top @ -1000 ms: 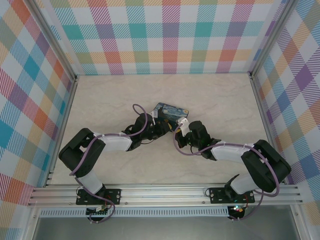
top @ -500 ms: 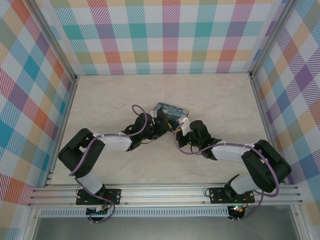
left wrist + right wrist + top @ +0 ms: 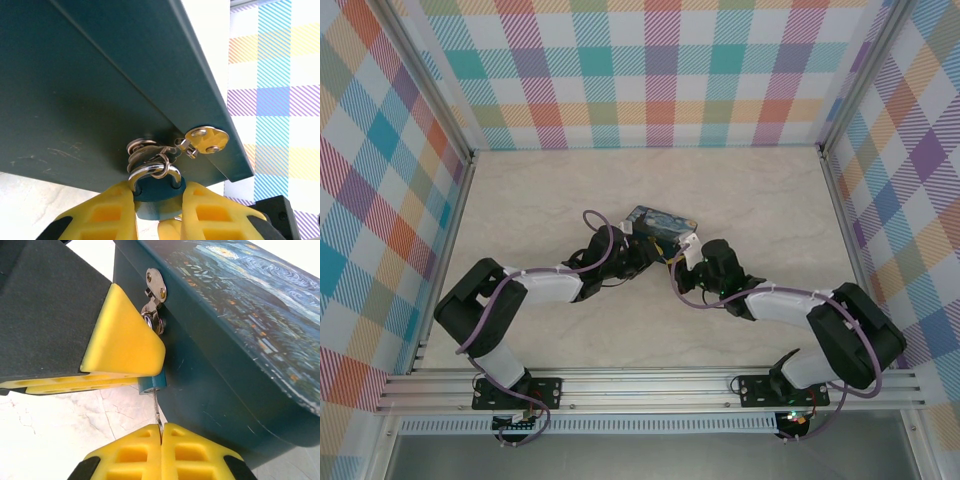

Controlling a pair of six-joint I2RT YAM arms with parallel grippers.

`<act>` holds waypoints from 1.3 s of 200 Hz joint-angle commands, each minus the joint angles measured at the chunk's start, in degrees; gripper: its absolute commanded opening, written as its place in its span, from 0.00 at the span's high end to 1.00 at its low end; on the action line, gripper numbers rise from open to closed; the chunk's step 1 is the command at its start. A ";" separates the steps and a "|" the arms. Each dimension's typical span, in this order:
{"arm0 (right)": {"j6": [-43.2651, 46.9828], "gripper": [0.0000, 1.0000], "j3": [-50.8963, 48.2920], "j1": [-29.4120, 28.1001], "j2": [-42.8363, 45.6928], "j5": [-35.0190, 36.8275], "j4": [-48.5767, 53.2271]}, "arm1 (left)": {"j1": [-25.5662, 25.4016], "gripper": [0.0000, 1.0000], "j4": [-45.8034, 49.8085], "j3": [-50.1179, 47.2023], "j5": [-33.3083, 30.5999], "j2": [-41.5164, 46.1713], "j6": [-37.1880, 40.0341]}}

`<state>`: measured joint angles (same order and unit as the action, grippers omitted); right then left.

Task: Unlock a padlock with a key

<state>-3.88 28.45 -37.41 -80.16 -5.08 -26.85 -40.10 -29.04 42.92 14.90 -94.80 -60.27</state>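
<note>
- Landmark: the tin (image 3: pixel 660 222) lies on the bench (image 3: pixel 750 190); all positions below refer to it
- The padlock (image 3: pixel 159 194) hangs at the tin's near side wall, with its shackle (image 3: pixel 154 172) threaded through the ring of the hasp (image 3: pixel 206 140)
- The left hand (image 3: pixel 159 202) is clamped on the padlock's blue body, one yellow finger on each side, pressed close against the tin wall
- The right hand (image 3: pixel 161 436) sits just below the padlock with its fingers pressed together on the key (image 3: pixel 157 409)
- The key's thin shaft runs up from those fingers to the padlock's bottom face; insertion depth cannot be told
- Change over the last second: almost none; in the top view both hands stay at the same spot on the tin's near side, the right arm's links shift slightly, and the tin does not move
- Meaning: gross positioning is judged complete, and the work is now fine seating or turning of the key
- Both shackle legs sit in the body, so the padlock is judged still locked
- Risk: the thin key may slip or bend if turned off-axis
</note>
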 commanded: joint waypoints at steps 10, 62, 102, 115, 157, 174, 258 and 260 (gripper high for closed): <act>-1.02 1.00 1.20 1.13 3.21 -4.53 -2.75 | -1.74 0.80 0.28 -0.19 2.33 1.31 0.76; -1.06 1.00 -0.17 1.72 4.40 -4.92 -0.64 | -1.68 0.81 -0.26 -0.20 2.31 1.70 -0.59; -0.54 1.00 -1.85 1.72 5.13 -2.75 1.10 | -1.74 0.82 0.90 -0.03 1.00 2.38 -2.17; -0.89 1.00 -2.56 1.79 5.45 -2.65 0.95 | -1.74 0.82 0.57 -0.29 0.54 2.51 -2.90; -2.35 1.00 -3.97 1.73 5.85 -2.74 -0.57 | -1.74 0.82 -1.23 -1.18 -0.56 2.53 -5.49; -2.62 1.00 -4.06 1.72 5.87 -2.87 -0.89 | -1.74 0.82 -1.63 -1.17 -0.69 2.43 -5.82; -3.85 1.00 -3.32 1.24 4.33 -4.28 -3.08 | -1.74 0.82 -1.99 -1.49 -0.92 2.43 -6.15; -3.85 1.00 -3.29 1.21 4.16 -4.22 -3.11 | -1.72 0.82 -1.99 -1.51 -0.94 2.43 -6.17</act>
<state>-6.92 24.95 -35.70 -75.46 -8.19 -27.40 -41.23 -28.64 41.82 14.28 -94.30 -65.47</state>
